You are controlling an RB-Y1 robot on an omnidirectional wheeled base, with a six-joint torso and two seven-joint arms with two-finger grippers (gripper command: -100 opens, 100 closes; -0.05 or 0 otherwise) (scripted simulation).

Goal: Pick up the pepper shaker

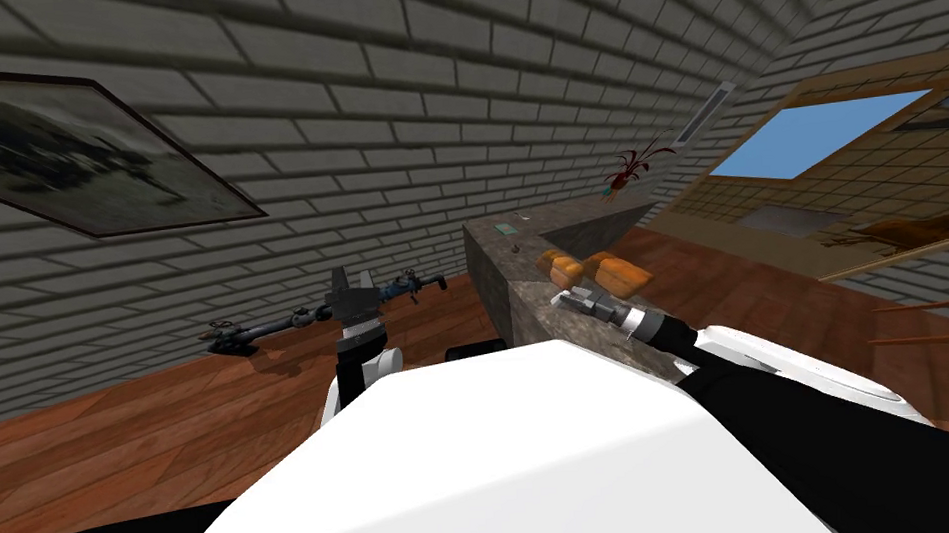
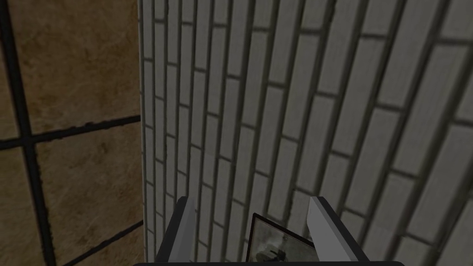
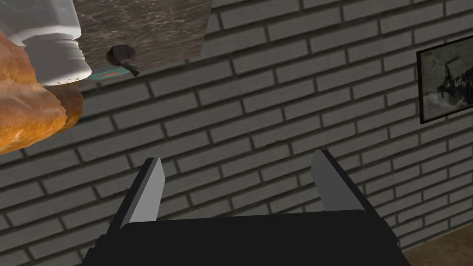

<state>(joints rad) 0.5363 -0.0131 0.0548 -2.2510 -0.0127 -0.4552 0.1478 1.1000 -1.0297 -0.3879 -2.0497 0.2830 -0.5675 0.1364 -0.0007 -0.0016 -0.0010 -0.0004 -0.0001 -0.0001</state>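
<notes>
Brick wall [image 1: 357, 133] runs behind everything. The wood floor [image 1: 169, 432] meets it, w/ a dark pipe-like piece [image 1: 305, 316] lying along the wall foot. A narrow floor stretch lies betw. that pipe's right end & the worktop.

Stone worktop [image 1: 510, 257] stands to my right, long & narrow, its near corner close to me. Bread [image 1: 613, 272] sits on the near part, by the edge facing away from the brick wall.

R end effector [image 1: 569, 297] hovers over the near end of the worktop, just beside the bread. In the R wrist view it is released [image 3: 239, 157], nothing betw. the fingers, only wall beyond them.

White shaker [image 3: 51, 41], cap w/ holes, stands on the worktop just beside the bread [image 3: 27, 111]. Contact betw. them can't be told. It is off to one side of the R fingers, outside their gap.

L end effector [image 1: 351, 282] is raised over the floor, well apart from the worktop, also released [image 2: 251, 201].

Near the worktop's far edge lie a small dark round thing [image 3: 121, 54] & a flat teal item [image 3: 111, 72], with a clear gap betw. them.
</notes>
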